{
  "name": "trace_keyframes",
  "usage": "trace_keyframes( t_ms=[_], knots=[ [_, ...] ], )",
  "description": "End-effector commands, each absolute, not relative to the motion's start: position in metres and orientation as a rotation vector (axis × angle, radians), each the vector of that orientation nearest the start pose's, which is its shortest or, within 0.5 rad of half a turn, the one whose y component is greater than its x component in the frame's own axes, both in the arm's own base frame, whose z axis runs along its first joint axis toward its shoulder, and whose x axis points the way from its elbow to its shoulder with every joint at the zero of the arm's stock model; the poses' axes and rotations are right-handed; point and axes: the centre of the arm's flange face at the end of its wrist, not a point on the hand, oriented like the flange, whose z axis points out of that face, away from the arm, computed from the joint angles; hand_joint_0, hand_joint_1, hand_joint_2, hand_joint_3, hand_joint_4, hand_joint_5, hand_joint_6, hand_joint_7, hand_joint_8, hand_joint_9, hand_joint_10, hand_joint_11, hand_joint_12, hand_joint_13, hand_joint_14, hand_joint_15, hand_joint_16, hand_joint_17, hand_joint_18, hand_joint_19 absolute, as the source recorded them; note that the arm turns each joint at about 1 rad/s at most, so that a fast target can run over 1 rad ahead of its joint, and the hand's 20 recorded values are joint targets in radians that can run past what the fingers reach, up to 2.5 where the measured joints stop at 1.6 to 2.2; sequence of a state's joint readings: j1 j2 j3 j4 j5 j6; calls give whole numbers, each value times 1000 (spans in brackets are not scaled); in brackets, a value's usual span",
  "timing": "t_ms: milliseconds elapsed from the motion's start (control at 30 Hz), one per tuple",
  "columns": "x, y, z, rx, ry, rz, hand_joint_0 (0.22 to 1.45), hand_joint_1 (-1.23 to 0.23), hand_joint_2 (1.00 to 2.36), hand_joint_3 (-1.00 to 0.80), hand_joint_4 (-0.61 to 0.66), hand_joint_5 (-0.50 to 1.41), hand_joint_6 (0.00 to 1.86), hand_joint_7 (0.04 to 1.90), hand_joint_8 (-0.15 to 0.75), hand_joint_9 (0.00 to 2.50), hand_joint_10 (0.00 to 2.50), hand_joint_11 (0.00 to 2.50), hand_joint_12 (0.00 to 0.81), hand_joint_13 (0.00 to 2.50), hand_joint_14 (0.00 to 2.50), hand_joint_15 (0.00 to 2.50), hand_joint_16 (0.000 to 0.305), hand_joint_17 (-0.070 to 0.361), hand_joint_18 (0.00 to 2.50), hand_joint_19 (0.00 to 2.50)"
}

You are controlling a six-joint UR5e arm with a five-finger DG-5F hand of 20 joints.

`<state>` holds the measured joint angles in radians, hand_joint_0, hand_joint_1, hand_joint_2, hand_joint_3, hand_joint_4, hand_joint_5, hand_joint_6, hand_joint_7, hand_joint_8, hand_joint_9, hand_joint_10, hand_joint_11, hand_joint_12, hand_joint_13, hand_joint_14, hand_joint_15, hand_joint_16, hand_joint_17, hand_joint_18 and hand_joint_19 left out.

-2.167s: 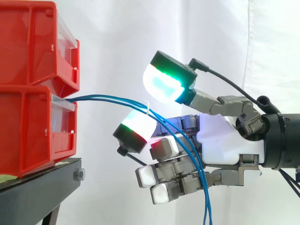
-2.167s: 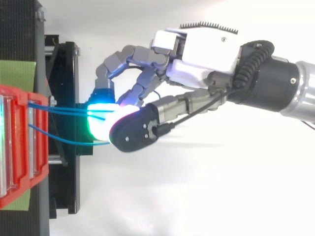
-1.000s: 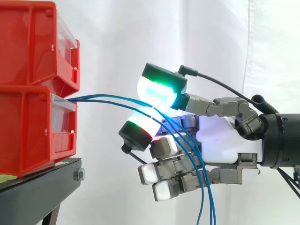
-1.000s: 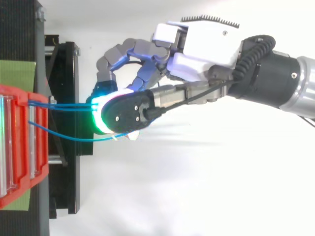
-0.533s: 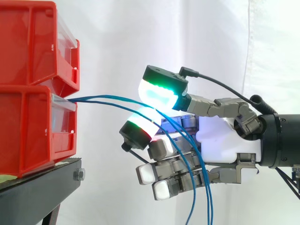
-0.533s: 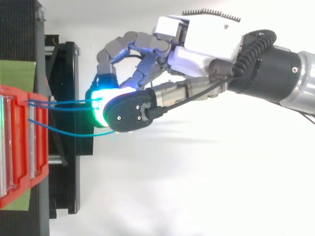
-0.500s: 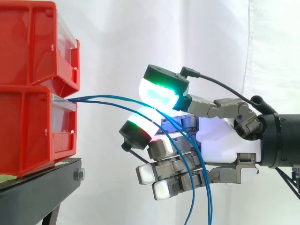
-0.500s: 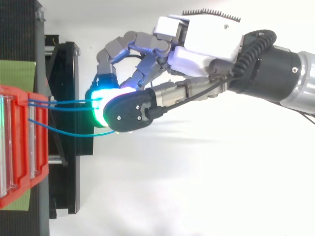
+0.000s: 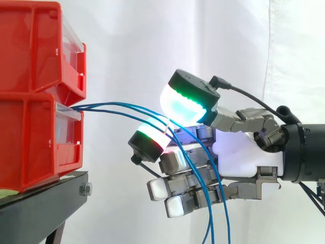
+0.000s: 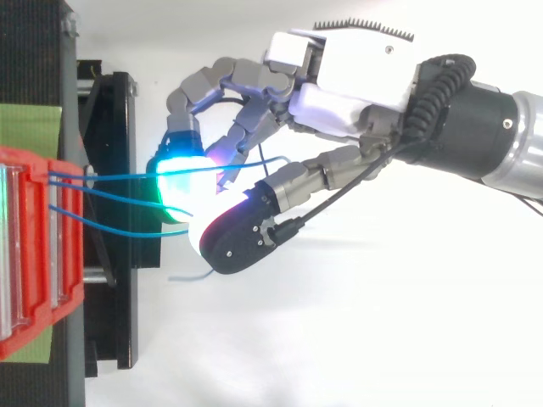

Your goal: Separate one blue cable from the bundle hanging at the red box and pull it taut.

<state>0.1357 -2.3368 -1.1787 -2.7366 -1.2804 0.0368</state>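
Several thin blue cables (image 9: 117,108) leave the front of the lower red box (image 9: 30,137), arc to the right and hang down across my hand (image 9: 244,157). They run between the raised thumb pad (image 9: 185,104), glowing green, and a finger pad (image 9: 152,134) below it. The two pads meet, with cable between them. In the top view the cables (image 10: 110,180) fan out from the red box (image 10: 38,246) toward the hand (image 10: 356,76). One strand loops past the fingers and the others pass under the thumb. The lower fingers are loosely bent behind the hanging strands.
A second red bin (image 9: 35,46) is stacked on the lower one. Both sit on a black stand (image 9: 40,203) at the left. A white curtain hangs behind. Free room lies below and to the right of the stand.
The thumb has shifted sideways across the finger pad. In the top view it moved outward and the strands spread apart.
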Motion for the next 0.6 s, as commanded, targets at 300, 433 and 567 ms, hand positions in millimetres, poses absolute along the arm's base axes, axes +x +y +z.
trace_keyframes(
  t_ms=[300, 433, 567],
  knots=[
    [773, -61, 229, 1289, 1049, 1136, 586, -503, 1000, -500, 71, -147, 894, 1031, 328, 1164, 19, 933, 345, 906, 21, 637, 46, 103, 780, 641],
    [772, -61, 227, 1290, 1050, 1135, 605, -595, 1006, -427, 76, -159, 907, 1037, 330, 1140, 19, 949, 350, 903, 24, 636, 46, 103, 775, 633],
    [773, -64, 229, 1288, 1045, 1135, 591, -672, 1004, -450, 97, -185, 919, 978, 328, 1098, 18, 943, 355, 899, 23, 636, 47, 107, 764, 640]
  ],
)
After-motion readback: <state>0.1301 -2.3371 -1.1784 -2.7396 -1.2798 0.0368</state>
